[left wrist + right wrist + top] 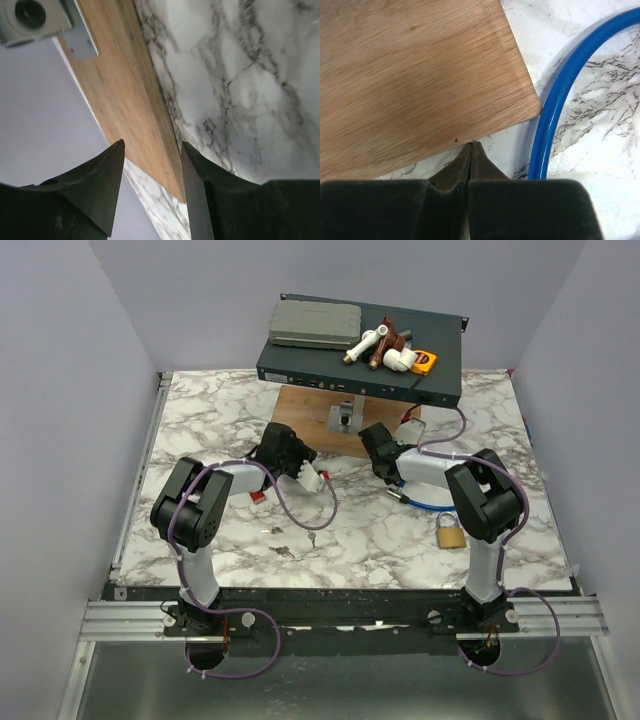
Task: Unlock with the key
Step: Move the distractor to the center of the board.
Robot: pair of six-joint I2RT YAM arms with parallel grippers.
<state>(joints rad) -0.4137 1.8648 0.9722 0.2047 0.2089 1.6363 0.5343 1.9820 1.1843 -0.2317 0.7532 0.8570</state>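
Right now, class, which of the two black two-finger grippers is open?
The left gripper: its fingers stand apart, the brown wooden board visible between them; the right gripper is pressed shut.

A table [400,540] with a white marble-pattern top, veined in grey, fills the middle. Plain pale lilac-grey walls close it on three sides: the back wall [330,280], the left wall [50,440] and the right wall [600,390]. Along the table's near edge runs a metal rail [340,616], below it lies a dull grey metal sheet [330,690], and the light is soft and even.
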